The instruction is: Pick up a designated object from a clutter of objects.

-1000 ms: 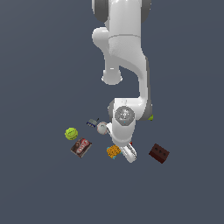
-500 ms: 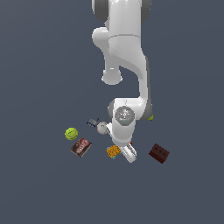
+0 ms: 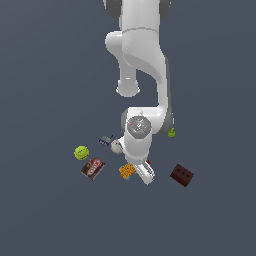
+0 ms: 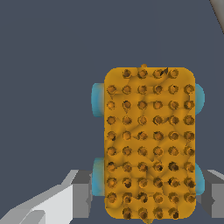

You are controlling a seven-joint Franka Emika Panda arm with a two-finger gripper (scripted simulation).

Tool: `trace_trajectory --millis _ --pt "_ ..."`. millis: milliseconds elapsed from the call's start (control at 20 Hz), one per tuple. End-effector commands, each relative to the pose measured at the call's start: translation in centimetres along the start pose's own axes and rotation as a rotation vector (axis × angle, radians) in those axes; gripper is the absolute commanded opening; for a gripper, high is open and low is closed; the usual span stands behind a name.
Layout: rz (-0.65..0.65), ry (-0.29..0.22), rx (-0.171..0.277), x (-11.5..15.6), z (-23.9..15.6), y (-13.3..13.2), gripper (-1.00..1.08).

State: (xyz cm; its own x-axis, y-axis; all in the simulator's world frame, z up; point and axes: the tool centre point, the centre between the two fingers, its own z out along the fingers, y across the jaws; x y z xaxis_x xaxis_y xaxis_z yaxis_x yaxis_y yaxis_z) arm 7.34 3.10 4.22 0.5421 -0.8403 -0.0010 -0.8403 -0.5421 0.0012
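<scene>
The orange block (image 4: 148,140), flat with a studded grid and cyan edging, fills the wrist view. It lies between my two fingers (image 4: 83,192), whose pads press against its cyan sides. In the exterior view the orange block (image 3: 127,171) is just off the floor in the middle of the clutter, with my gripper (image 3: 132,173) around it and shut on it. The arm hides part of the block.
A yellow-green ball (image 3: 81,152) and a brown-red packet (image 3: 92,168) lie toward the exterior view's left. A white baseball (image 3: 116,146) and a small grey-blue item (image 3: 105,140) sit behind. A dark red brick (image 3: 182,175) and a tiny green piece (image 3: 171,132) lie toward the right.
</scene>
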Motion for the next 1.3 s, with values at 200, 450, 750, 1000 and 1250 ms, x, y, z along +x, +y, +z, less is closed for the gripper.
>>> trace_trajectory --millis 200,450,750,1000,1250 --pt "0.001 0.001 0.002 2.0 -5.1 1.0 -1.0" --pt "0.001 0.001 0.002 4.0 -10.5 2.1 -1.0" --pt "0.002 0.0 0.002 6.8 -17.4 3.4 -1.0" --pt "0.002 0.0 0.002 9.0 -22.9 4.4 -1.0" --pt "0.002 0.001 0.002 11.0 -28.1 5.3 -1.0"
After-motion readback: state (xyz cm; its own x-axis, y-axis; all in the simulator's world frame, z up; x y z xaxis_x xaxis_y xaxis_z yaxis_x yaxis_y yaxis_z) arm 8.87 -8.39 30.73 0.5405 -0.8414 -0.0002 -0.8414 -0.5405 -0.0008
